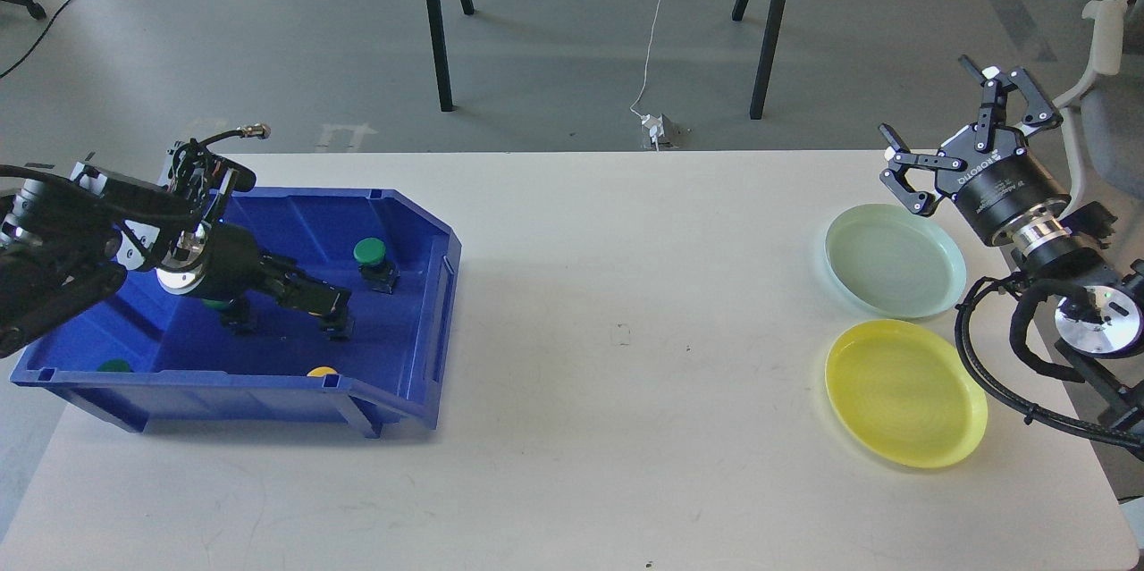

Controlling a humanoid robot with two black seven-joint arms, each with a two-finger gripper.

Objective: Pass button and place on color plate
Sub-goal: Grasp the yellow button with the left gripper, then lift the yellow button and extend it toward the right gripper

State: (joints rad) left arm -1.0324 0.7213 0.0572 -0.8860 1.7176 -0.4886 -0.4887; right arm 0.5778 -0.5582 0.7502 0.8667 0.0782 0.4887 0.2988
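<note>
- Green button (369,251) stands upright on its black base inside the blue bin (427,348), toward the bin's back right corner, untouched.
- More buttons in there: a yellow cap (322,371) against the bin's front wall, a green cap (114,365) at its front left corner, another green bit partly hidden under our left wrist.
- Left gripper (335,316) is down inside the bin, just beside the green button, on its near left. It's dark and seen at an angle, so we can't tell whether the fingers are spread or clamped on anything.
- Right gripper (970,138) hangs above the worktop's far right edge, fingers spread wide, holding nothing.
- Green plate (894,260) and yellow plate (904,392) sit side by side at the worktop's right edge, green one farther back. Both look bare.
- Our read: we're at the pick, nothing handed over yet.
- To do it well: grip the black base low and leave the cap free for the right gripper; lift straight up to clear the bin's wall before crossing.
- Do the handover over mid-worktop. A green button goes on the green plate.
</note>
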